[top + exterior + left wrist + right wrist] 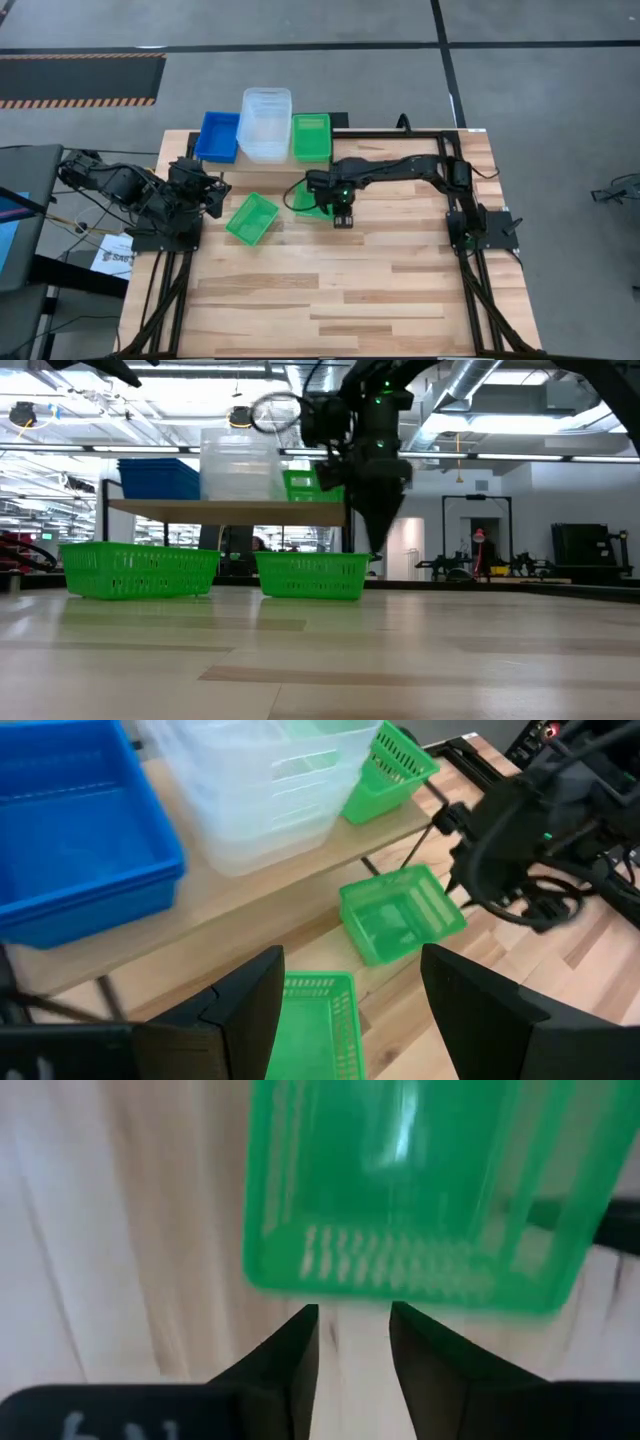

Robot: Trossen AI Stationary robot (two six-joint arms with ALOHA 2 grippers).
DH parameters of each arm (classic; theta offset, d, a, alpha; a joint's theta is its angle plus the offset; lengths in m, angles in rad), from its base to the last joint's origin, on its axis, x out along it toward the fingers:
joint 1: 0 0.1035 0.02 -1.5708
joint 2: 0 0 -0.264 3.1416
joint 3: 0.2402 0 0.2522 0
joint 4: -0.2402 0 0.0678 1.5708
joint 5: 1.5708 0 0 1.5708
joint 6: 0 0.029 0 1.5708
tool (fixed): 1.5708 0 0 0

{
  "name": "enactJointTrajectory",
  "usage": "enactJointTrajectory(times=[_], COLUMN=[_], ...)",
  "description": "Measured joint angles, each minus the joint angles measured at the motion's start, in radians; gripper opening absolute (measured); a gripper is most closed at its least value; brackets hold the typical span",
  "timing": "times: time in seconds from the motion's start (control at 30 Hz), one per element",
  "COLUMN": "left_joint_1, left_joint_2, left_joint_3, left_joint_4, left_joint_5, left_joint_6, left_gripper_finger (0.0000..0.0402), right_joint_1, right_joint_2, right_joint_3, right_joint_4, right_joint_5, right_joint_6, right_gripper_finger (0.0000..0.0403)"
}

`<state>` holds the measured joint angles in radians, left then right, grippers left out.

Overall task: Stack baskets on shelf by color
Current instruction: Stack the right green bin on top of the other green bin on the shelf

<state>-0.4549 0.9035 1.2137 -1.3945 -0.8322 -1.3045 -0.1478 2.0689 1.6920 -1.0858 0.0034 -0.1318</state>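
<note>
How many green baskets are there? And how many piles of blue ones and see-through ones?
Green baskets: 3
Blue pile: 1
See-through pile: 1
Total: 5 (3 single baskets and 2 piles; I cannot tell how many baskets are inside each pile)
</note>
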Motion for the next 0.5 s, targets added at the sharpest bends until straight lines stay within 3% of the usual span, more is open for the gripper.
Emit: enactJointTrajectory(times=[0.13, 0.3, 0.5], left_joint_1=[0.0, 0.0, 0.0], left_joint_2=[0.0, 0.0, 0.0], left_joint_3=[0.0, 0.0, 0.0], left_joint_4=[0.0, 0.0, 0.001], left_joint_5=[0.0, 0.009, 0.01], left_joint_6=[0.0, 0.0, 0.0], left_gripper_finger=[0.0224, 0.0224, 0.0224], right_joint_1=[0.048, 0.113, 0.168], right_joint_2=[0.0, 0.0, -0.011], right_joint_3=[0.002, 0.052, 0.076], right_joint_4=[0.078, -0.015, -0.004], right_joint_5=[-0.017, -0.086, -0.069], right_joint_6=[-0.017, -0.044, -0.217], right_gripper_finger=[0.014, 0.0139, 0.014])
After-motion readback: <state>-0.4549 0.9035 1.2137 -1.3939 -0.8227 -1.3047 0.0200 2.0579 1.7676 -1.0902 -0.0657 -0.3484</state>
